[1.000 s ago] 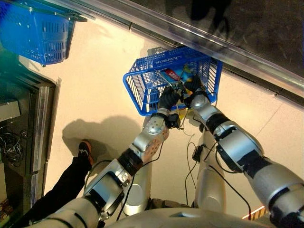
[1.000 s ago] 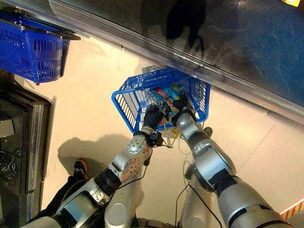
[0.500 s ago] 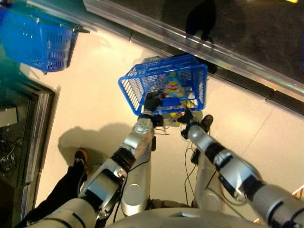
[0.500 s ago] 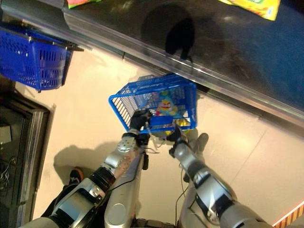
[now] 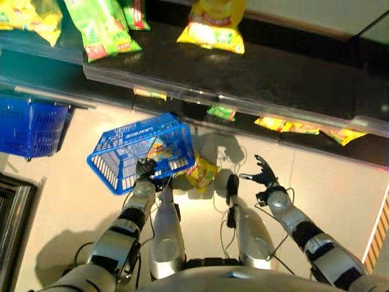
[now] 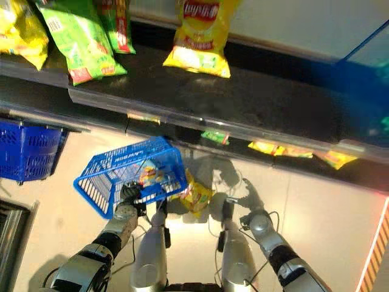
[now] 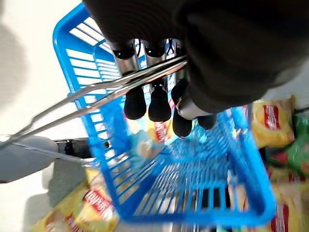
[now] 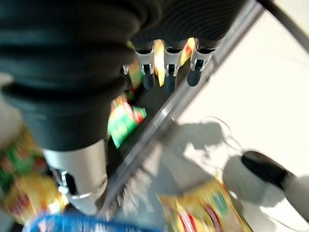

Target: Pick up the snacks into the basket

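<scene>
A blue wire basket [image 5: 112,164] hangs tilted above the floor. My left hand [image 5: 144,170] is shut on its metal handle [image 7: 120,84], fingers [image 7: 159,104] curled round the wire. A colourful snack bag [image 5: 159,149] lies inside the basket. A yellow snack bag [image 5: 203,173] lies on the floor by the basket's right side, also seen in the right wrist view [image 8: 203,212]. My right hand [image 5: 263,176] is off to the right of that bag, open with fingers [image 8: 166,72] spread and holding nothing.
A dark shelf [image 5: 273,79] runs across the top with a yellow bag [image 5: 213,24] and green bags [image 5: 100,27]. Small packs [image 5: 285,125] lie on the lower shelf. A second blue basket [image 5: 30,128] stands at the left.
The camera has swung up, bringing the shelves into view. My right hand has left the basket, moved right and opened. My left hand still holds the handle.
</scene>
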`<state>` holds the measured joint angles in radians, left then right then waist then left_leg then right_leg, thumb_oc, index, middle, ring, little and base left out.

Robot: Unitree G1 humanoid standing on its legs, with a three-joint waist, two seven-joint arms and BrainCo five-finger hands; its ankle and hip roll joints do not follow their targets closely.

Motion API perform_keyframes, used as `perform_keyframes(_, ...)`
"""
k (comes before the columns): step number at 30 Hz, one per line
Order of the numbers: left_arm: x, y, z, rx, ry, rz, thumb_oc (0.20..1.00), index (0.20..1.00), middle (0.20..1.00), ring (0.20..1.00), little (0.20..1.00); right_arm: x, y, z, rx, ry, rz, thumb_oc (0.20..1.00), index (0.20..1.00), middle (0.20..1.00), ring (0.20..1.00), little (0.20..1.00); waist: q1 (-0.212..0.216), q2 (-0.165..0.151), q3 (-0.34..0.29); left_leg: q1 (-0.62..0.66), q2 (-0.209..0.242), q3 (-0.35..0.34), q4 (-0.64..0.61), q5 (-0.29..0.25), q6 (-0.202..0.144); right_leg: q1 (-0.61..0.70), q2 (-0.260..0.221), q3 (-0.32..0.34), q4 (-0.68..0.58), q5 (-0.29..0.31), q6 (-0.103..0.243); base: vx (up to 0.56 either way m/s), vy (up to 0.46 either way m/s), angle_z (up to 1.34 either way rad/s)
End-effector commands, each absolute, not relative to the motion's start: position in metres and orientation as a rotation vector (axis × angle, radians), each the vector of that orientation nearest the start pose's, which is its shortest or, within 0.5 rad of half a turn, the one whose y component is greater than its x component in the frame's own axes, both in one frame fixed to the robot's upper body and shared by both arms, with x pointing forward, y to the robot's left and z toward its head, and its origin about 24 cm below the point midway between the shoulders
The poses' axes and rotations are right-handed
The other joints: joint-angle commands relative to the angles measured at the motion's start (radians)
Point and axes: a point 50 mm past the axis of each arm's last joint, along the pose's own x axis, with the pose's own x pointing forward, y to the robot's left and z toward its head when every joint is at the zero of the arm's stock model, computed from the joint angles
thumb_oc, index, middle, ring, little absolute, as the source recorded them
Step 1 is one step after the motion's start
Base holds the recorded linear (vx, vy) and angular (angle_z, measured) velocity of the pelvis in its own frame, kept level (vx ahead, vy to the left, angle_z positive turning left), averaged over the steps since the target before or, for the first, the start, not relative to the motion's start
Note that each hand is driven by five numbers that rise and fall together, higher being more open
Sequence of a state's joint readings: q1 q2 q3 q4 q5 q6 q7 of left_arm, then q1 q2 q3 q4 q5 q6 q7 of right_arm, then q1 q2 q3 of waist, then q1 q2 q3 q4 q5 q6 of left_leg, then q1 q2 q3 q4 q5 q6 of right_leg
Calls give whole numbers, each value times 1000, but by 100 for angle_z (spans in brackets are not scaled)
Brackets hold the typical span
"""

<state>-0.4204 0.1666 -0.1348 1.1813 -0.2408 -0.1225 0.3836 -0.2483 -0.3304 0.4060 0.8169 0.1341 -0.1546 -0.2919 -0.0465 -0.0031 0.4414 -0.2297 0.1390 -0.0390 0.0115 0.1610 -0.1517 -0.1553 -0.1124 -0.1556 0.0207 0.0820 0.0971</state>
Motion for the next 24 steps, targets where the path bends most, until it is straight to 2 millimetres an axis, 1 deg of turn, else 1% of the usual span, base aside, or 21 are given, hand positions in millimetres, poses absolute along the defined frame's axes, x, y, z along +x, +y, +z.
perform_keyframes(1, 211, 188, -124, 323, 892, 260, 200, 200, 200, 200, 200, 256, -189, -54, -309, 361, -47, 1000, 1000, 1000, 1000, 1000, 1, -37, -100, 79, -199, 84, 13, -128, 124, -56, 71, 5, 20, 5, 2, 91, -11, -21)
perform_keyframes(2, 210, 188, -124, 324, 893, 259, 200, 200, 200, 200, 200, 256, -189, -54, -309, 362, -47, 1000, 1000, 1000, 1000, 1000, 3, -37, -101, 80, -199, 85, 13, -129, 124, -54, 72, 6, 19, 5, 2, 75, 16, -10)
perform_keyframes(3, 199, 188, -130, 365, 934, 225, 200, 200, 200, 200, 200, 247, -193, -59, -294, 387, -62, 1000, 1000, 1000, 1000, 1000, -11, -32, -138, 111, -189, 114, -11, -127, 125, -39, 79, 4, 5, 7, 7, 113, 41, -7)
perform_keyframes(4, 190, 186, -135, 407, 954, 192, 200, 200, 200, 200, 200, 238, -198, -64, -281, 407, -87, 1000, 1000, 1000, 1000, 1000, -14, -32, -170, 128, -181, 123, -31, -115, 123, -25, 80, 0, -9, 11, 11, 195, 70, -1)
perform_keyframes(5, 173, 187, -143, 480, 1001, 139, 200, 200, 200, 200, 200, 228, -196, -68, -219, 418, -106, 1000, 1000, 1000, 1000, 1000, -27, -49, -225, 162, -169, 129, -79, -104, 120, -5, 76, -1, -10, 8, 17, 173, 85, 2)
perform_keyframes(6, 167, 189, -146, 501, 1019, 120, 200, 200, 200, 200, 200, 222, -199, -67, -190, 413, -123, 1000, 1000, 1000, 1000, 1000, -31, -58, -243, 177, -170, 135, -88, -109, 127, -4, 78, -1, 3, 2, 19, 137, 77, 4)
perform_keyframes(7, 159, 190, -149, 527, 1040, 99, 200, 200, 200, 200, 200, 216, -200, -68, -170, 419, -132, 1000, 1000, 1000, 1000, 1000, -38, -69, -254, 193, -168, 147, -90, -118, 134, -5, 81, 5, 33, -5, 21, 53, 48, -6)
perform_keyframes(8, 159, 190, -149, 528, 1041, 98, 200, 200, 200, 200, 200, 215, -200, -69, -170, 420, -132, 1000, 1000, 1000, 1000, 1000, -36, -69, -254, 194, -169, 148, -91, -119, 134, -5, 81, 6, 35, -6, 21, 16, 1, -25)
perform_keyframes(9, 152, 195, -151, 559, 1061, 73, 200, 200, 200, 200, 200, 205, -204, -72, -144, 433, -150, 1000, 1000, 1000, 1000, 1000, -46, -79, -254, 204, -154, 150, -84, -118, 138, -6, 93, 51, 92, -26, 32, -2, -15, -28)
perform_keyframes(10, 152, 195, -151, 559, 1062, 72, 200, 200, 200, 200, 200, 204, -204, -72, -144, 434, -150, 1000, 1000, 1000, 1000, 1000, -44, -79, -254, 205, -154, 152, -84, -119, 138, -6, 93, 52, 94, -28, 32, -26, -98, -16)
perform_keyframes(11, 144, 207, -152, 545, 1099, 119, 200, 200, 200, 200, 200, 199, -212, -72, -148, 444, -183, 1000, 1000, 1000, 1000, 1000, -32, -71, -272, 206, -126, 152, -81, -113, 137, 2, 61, 51, 127, -38, 42, -59, -137, 5)
perform_keyframes(12, 144, 212, -151, 540, 1102, 146, 200, 200, 200, 200, 200, 200, -218, -69, -151, 428, -206, 1000, 1000, 1000, 1000, 1000, -22, -59, -277, 206, -105, 156, -85, -108, 133, 2, 18, 30, 146, -39, 43, -55, -136, 0)
perform_keyframes(13, 144, 212, -151, 539, 1102, 145, 200, 200, 200, 200, 200, 199, -218, -69, -151, 429, -206, 1000, 1000, 1000, 1000, 1000, -22, -59, -275, 209, -106, 155, -84, -111, 133, 3, 17, 30, 152, -45, 44, -76, -211, -22)
perform_keyframes(14, 146, 220, -149, 528, 1095, 176, 200, 200, 200, 200, 200, 203, -233, -57, -142, 381, -276, 1000, 1000, 1000, 1000, 1000, -13, -48, -299, 209, -75, 160, -96, -109, 116, 29, -90, -3, 127, -11, 59, -39, -234, -23)
perform_keyframes(16, 148, 224, -148, 514, 1088, 179, 200, 200, 200, 200, 200, 208, -242, -46, -124, 335, -319, 1000, 1000, 1000, 1000, 1000, -11, -49, -322, 222, -57, 169, -99, -117, 101, 60, -180, -12, 101, 53, 87, -29, -306, 8)
perform_keyframes(17, 147, 227, -147, 502, 1090, 182, 200, 200, 200, 200, 200, 212, -247, -38, -109, 295, -342, 1000, 1000, 1000, 1000, 1000, -13, -52, -335, 228, -41, 175, -99, -119, 90, 59, -226, -9, 94, 100, 101, -15, -309, 12)
perform_keyframes(19, 146, 233, -147, 500, 1092, 188, 200, 200, 200, 200, 200, 218, -250, -27, -98, 248, -347, 1000, 1000, 1000, 1000, 1000, -2, -62, -348, 241, -14, 197, -91, -119, 72, 87, -289, -16, 79, 156, 129, -29, -360, -32)
perform_keyframes(21, 144, 240, -145, 498, 1089, 201, 200, 200, 200, 200, 200, 224, -254, -12, -102, 188, -343, 1000, 1000, 1000, 1000, 1000, 2, -72, -363, 240, 22, 220, -85, -109, 51, 118, -298, 0, 72, 141, 149, -73, -371, -47)
perform_keyframes(22, 141, 243, -146, 490, 1099, 210, 200, 200, 200, 200, 200, 227, -255, -5, -102, 159, -340, 1000, 1000, 1000, 1000, 1000, 9, -73, -367, 248, 40, 233, -85, -103, 39, 123, -293, -7, 61, 123, 154, -92, -348, -50)
perform_keyframes(23, 137, 245, -147, 484, 1112, 218, 200, 200, 200, 200, 200, 230, -259, 6, -113, 115, -341, 1000, 1000, 1000, 1000, 1000, 12, -70, -369, 248, 62, 242, -85, -89, 25, 128, -280, -8, 57, 85, 158, -65, -232, -53)
perform_keyframes(24, 137, 245, -147, 483, 1112, 217, 200, 200, 200, 200, 200, 230, -259, 6, -113, 116, -341, 1000, 1000, 1000, 1000, 1000, 12, -68, -369, 248, 64, 242, -85, -88, 23, 128, -278, -7, 59, 83, 157, -95, -364, -68)
